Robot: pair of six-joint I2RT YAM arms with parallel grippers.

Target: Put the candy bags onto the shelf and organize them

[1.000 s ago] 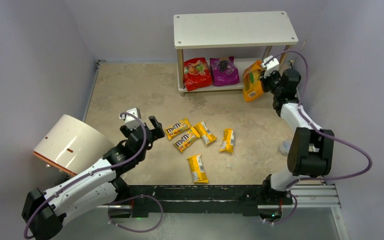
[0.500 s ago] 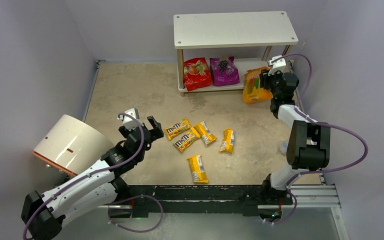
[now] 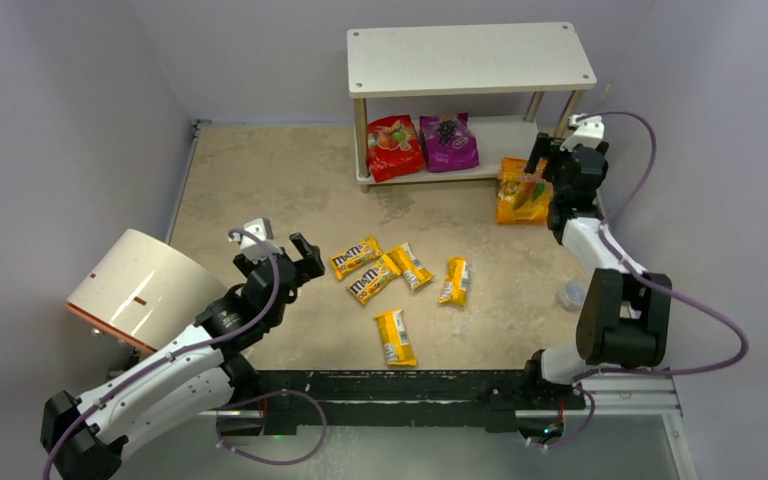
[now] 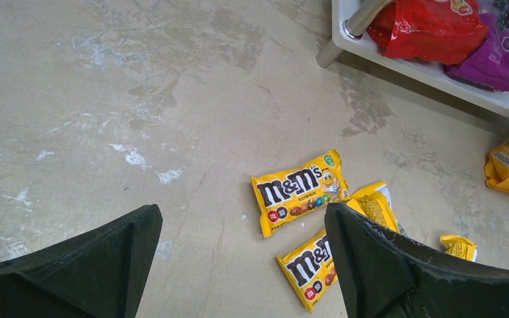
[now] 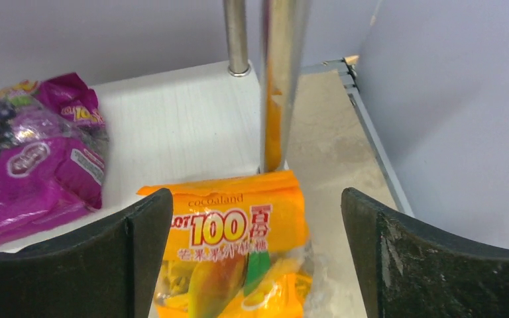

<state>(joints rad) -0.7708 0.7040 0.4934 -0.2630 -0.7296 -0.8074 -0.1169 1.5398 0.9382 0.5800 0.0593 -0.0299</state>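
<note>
Candy bags are sitting only partly in place. Red pouch (image 3: 395,147) & purple pouch (image 3: 448,141) are lying side by side on the lower tier of the shelf (image 3: 470,57). Orange pouch (image 5: 238,265) is lying at the shelf's front right corner. Its top edge is reaching the lower board by the metal leg (image 5: 280,86), and the rest seems to be resting on the tabletop (image 3: 260,180), so I am judging it not properly shelved yet. Right end effector (image 5: 255,218) is hovering over it w/ fingers spread wide, gripping nothing. Five yellow M&M's packets (image 3: 394,336) are lying loose on the tabletop, well apart from the shelf. Left end effector (image 4: 242,218) is hanging near them, also wide open & holding nothing. Approx. two of eight bags are looking done. The orange pouch & all five pkts are waiting.
</note>
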